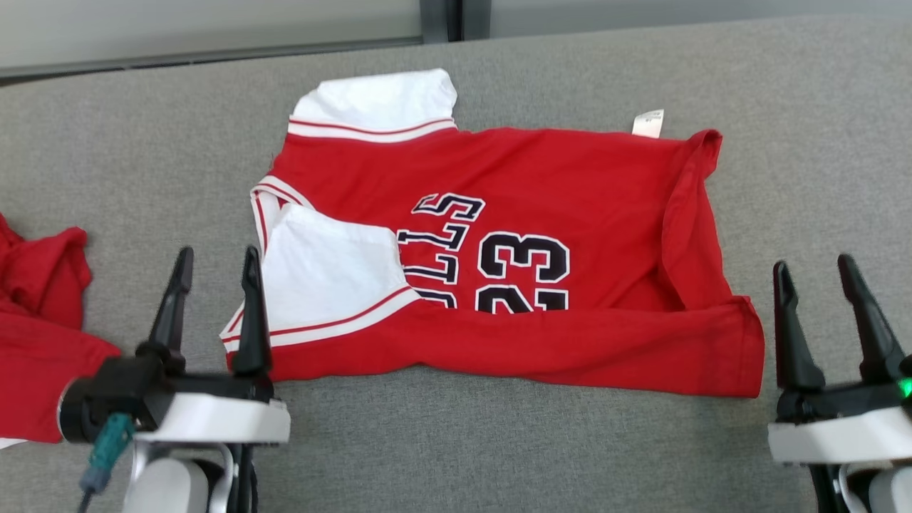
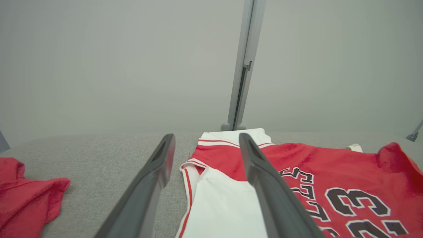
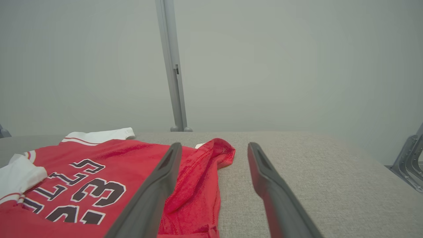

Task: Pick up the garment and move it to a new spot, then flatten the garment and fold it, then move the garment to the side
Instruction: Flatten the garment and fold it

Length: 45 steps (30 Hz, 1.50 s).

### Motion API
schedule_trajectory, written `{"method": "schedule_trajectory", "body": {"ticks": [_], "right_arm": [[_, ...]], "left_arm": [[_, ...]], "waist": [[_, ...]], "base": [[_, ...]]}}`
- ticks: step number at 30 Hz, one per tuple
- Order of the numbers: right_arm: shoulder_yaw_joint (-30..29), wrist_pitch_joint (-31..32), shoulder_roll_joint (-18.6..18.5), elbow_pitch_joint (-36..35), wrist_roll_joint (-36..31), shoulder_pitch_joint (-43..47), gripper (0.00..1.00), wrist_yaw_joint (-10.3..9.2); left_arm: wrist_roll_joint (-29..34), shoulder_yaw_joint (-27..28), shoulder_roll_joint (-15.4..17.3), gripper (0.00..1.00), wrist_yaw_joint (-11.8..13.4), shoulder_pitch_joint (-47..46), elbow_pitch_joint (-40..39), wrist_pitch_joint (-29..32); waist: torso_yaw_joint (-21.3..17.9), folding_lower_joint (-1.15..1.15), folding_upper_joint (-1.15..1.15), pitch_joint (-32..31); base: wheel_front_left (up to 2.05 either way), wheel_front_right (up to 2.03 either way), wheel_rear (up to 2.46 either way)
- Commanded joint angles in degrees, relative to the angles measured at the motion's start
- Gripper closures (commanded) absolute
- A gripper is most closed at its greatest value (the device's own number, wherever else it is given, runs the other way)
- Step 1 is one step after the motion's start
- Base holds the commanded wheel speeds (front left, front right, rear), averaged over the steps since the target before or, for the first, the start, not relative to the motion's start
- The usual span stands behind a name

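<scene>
The garment [image 1: 570, 185] is a red jersey with white sleeves and black "23" lettering, lying partly folded on the grey table [image 1: 456, 442]; its near long edge is turned over the body. It appears in the left wrist view as the garment [image 2: 330, 165] and in the right wrist view as the garment [image 3: 109, 152]. My left gripper [image 1: 216, 261] stands open just off the jersey's near-left corner, holding nothing. Beyond the near-right corner my right gripper [image 1: 814, 268] is open too, with bare cloth-covered table between its fingers.
Another red cloth [image 1: 39, 328] lies crumpled at the table's left edge, seen too as the red cloth [image 2: 26, 195]. A grey wall and upright post [image 2: 244, 62] stand behind the table's far edge. A metal bracket [image 3: 409, 158] sits off the table's right side.
</scene>
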Motion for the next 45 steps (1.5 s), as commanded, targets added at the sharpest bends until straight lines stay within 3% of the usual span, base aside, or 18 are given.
{"method": "schedule_trajectory", "body": {"ticks": [1, 8, 20, 31, 34, 35, 36, 37, 38, 45], "right_arm": [[-0.5, 1.1, 0.6, -1.1, -1.1, 2.2, 0.0, -0.02], [-0.6, 3.9, 2.5, -4.7, -2.9, 7.8, 0.0, -0.02], [-0.4, 4.9, 3.0, -4.4, -1.6, 7.7, 0.0, -0.02], [1.6, 4.4, 3.4, 12.2, 1.4, 5.0, 0.0, -0.02], [2.2, 4.8, 3.2, 16.8, 2.4, 2.8, 0.0, -0.02], [2.4, 5.5, 3.3, 17.9, 2.9, 2.4, 0.0, -0.02], [2.3, 5.4, 3.1, 18.7, 2.8, 2.1, 0.15, -0.02], [2.4, 5.8, 3.2, 19.4, 3.2, 2.0, 0.53, -0.02], [2.7, 6.4, 3.3, 19.9, 3.4, 2.0, 1.0, -0.02], [3.2, 6.1, 2.7, 18.1, 4.3, 1.9, 1.0, -0.03]], "left_arm": [[0.5, -0.3, 0.0, 0.0, 0.7, 2.2, -1.4, -0.2], [0.7, -1.4, 0.7, 0.0, 1.1, 8.4, -2.9, 1.1], [-0.6, -1.7, 1.0, 0.0, 1.3, 8.0, -1.2, 3.7], [-6.6, -1.2, -0.3, 0.0, -2.7, 1.1, 19.0, 4.9], [-8.7, -1.4, -0.7, 0.0, -4.9, -1.1, 23.9, 6.6], [-8.9, -1.8, -0.8, 0.55, -5.3, -1.4, 24.8, 7.1], [-9.1, -2.2, -0.8, 1.0, -5.8, -1.7, 25.6, 7.6], [-9.4, -2.6, -0.9, 1.0, -6.2, -2.0, 26.1, 8.0], [-9.4, -2.8, -0.9, 1.0, -6.5, -2.3, 26.3, 7.6], [-10.7, -2.0, -0.7, 1.0, -7.0, -2.3, 24.7, 4.2]], "waist": [[0.4, 0.0, 0.0, -2.2], [0.3, 0.0, 0.0, -5.1], [0.4, 0.0, 0.0, -5.0], [1.1, 0.0, 0.0, -1.1], [1.1, 0.0, 0.0, -0.3], [1.2, 0.0, 0.0, -0.2], [1.4, 0.0, 0.0, -0.3], [1.6, 0.0, 0.0, -0.2], [1.8, 0.0, 0.0, -0.2], [3.1, 0.0, 0.0, -0.4]], "base": [[0.0, 0.0, 0.0], [0.0, 0.0, 0.0], [0.0, 0.0, 0.0], [0.0, 0.0, 0.0], [0.0, 0.0, 0.0], [0.0, 0.0, 0.0], [0.0, 0.0, 0.0], [0.0, 0.0, 0.0], [0.0, 0.0, 0.0], [0.0, 0.0, 0.0]]}}
